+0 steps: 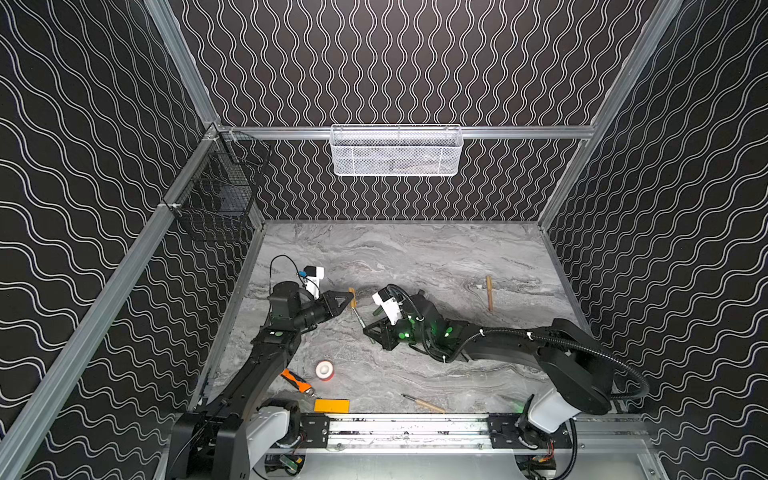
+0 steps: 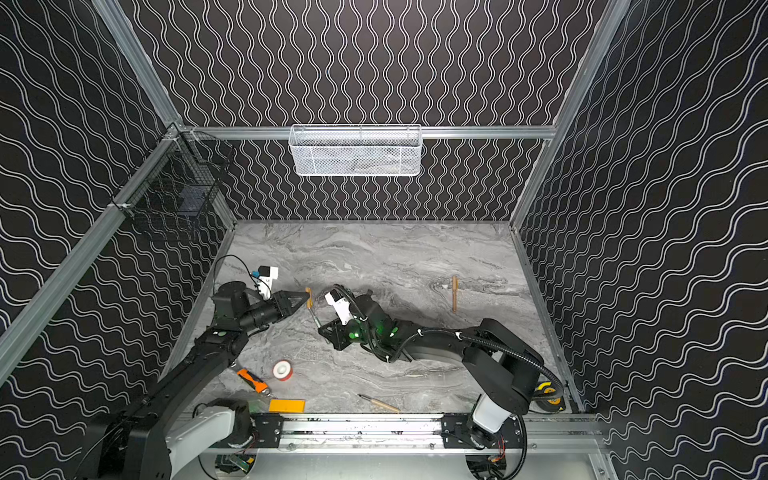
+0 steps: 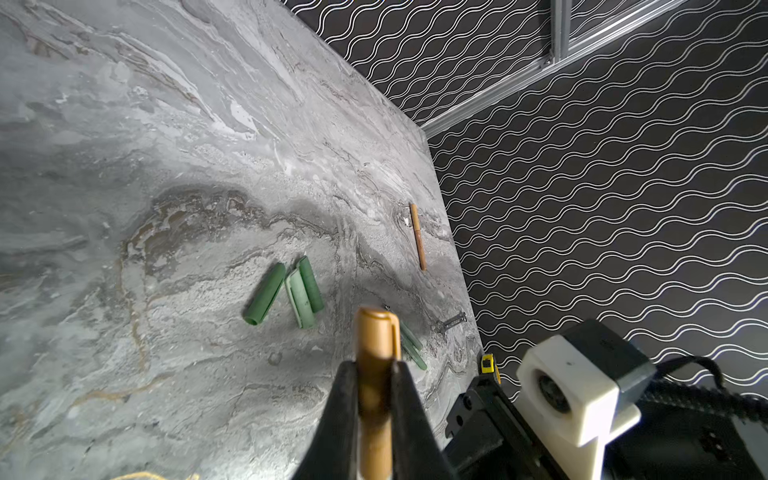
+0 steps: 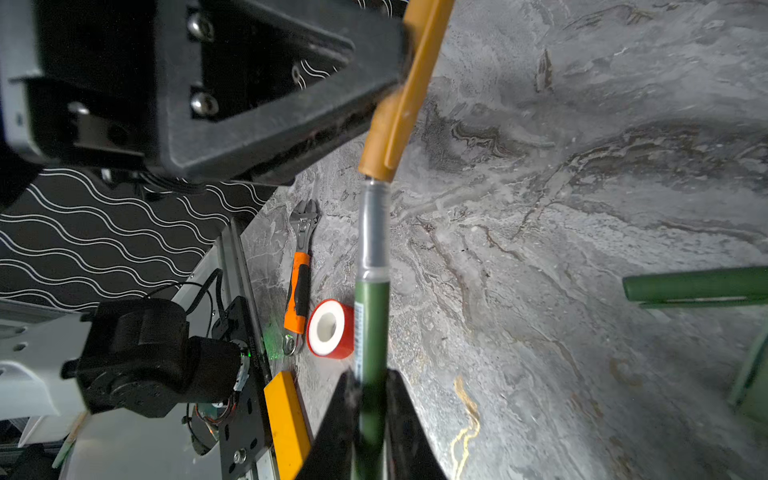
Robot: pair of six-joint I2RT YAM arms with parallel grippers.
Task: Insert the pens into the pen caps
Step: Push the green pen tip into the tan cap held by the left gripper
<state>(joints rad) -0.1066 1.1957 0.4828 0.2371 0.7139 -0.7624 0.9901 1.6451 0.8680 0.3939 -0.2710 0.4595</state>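
Observation:
My left gripper (image 3: 375,365) is shut on a mustard tan pen cap (image 3: 376,332), held above the table left of centre in both top views (image 1: 352,296) (image 2: 308,297). My right gripper (image 4: 370,378) is shut on a dark green pen (image 4: 372,316) with a silver front section. The pen's front end meets the open mouth of the tan cap (image 4: 399,108), and its tip is hidden there. Three green caps (image 3: 266,299) lie loose on the table. A capped tan pen (image 1: 489,293) lies at the right, and an uncapped tan pen (image 1: 424,402) by the front rail.
An orange-and-black wrench (image 4: 299,291), a red tape roll (image 4: 330,328) and a yellow block (image 4: 286,424) lie at the front left. A white mesh basket (image 1: 397,149) hangs on the back wall and a black wire basket (image 1: 220,187) on the left wall. Two green pens (image 3: 411,349) lie near a yellow tape measure (image 3: 488,363).

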